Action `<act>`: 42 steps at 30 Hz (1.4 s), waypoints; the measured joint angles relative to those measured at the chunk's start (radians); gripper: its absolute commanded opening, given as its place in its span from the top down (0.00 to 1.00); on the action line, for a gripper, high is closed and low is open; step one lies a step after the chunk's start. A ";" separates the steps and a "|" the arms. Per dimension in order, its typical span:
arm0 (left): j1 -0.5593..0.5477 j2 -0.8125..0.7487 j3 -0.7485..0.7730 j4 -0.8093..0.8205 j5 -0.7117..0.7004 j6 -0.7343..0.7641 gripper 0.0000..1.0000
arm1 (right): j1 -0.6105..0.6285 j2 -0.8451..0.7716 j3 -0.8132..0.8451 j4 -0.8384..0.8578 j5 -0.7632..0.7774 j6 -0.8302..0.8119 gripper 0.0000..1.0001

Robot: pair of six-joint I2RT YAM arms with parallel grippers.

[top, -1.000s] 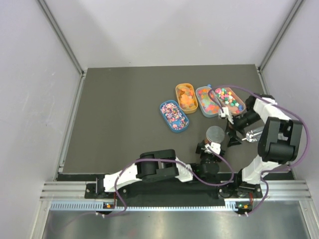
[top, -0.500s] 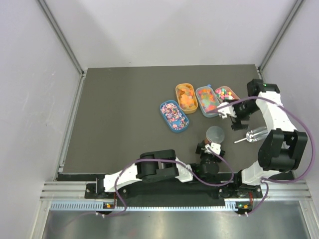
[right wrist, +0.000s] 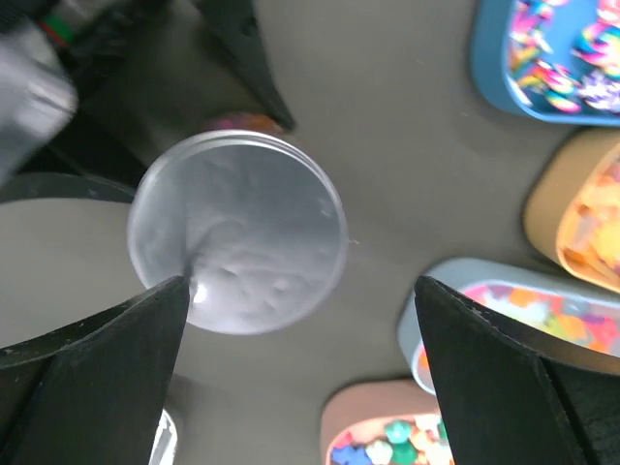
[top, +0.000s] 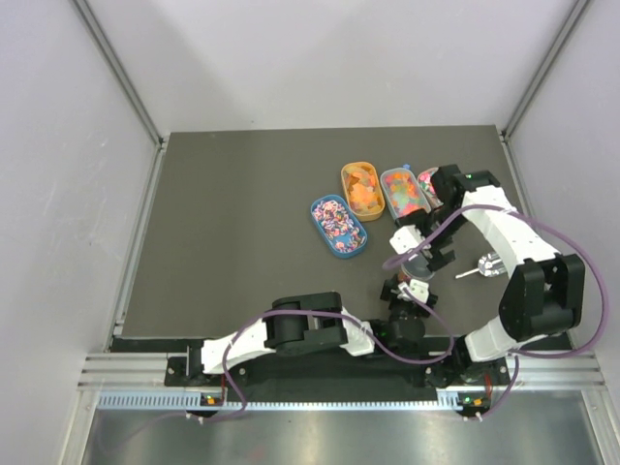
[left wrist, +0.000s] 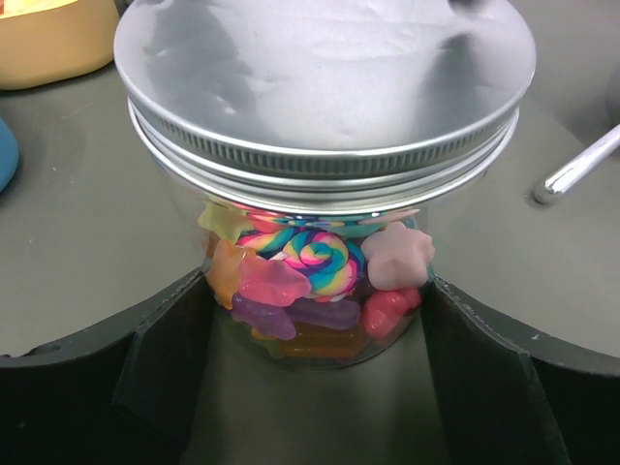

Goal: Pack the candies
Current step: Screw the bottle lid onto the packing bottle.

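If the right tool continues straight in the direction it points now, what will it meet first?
Most likely the round silver metal lid on the clear jar, below the right tool; depth is unclear.

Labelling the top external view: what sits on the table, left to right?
blue tray → orange tray → grey tray → metal scoop

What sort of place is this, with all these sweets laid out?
Probably a robotics lab test cell, not a shop: the left arm and right arm are mounted on an aluminium frame, plain panel walls box in the dark table, and candies sit sorted in small oval trays.
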 measured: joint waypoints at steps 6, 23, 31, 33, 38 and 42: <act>0.000 0.000 -0.005 0.012 0.005 0.006 1.00 | 0.031 -0.053 -0.066 -0.002 0.035 -0.005 0.00; 0.000 0.000 -0.014 0.029 0.013 0.014 1.00 | 0.033 -0.022 -0.092 -0.006 0.080 -0.007 0.00; 0.000 0.000 -0.014 0.029 0.013 0.015 1.00 | 0.033 0.029 -0.088 -0.004 0.085 -0.008 0.09; 0.000 0.000 -0.014 0.029 0.014 0.015 1.00 | 0.033 0.036 -0.082 -0.005 0.088 -0.008 0.12; 0.000 0.000 -0.014 0.029 0.014 0.015 1.00 | 0.033 0.042 -0.076 -0.007 0.089 -0.008 0.21; 0.000 0.000 -0.014 0.029 0.014 0.015 1.00 | 0.033 0.042 -0.076 -0.007 0.091 -0.008 0.31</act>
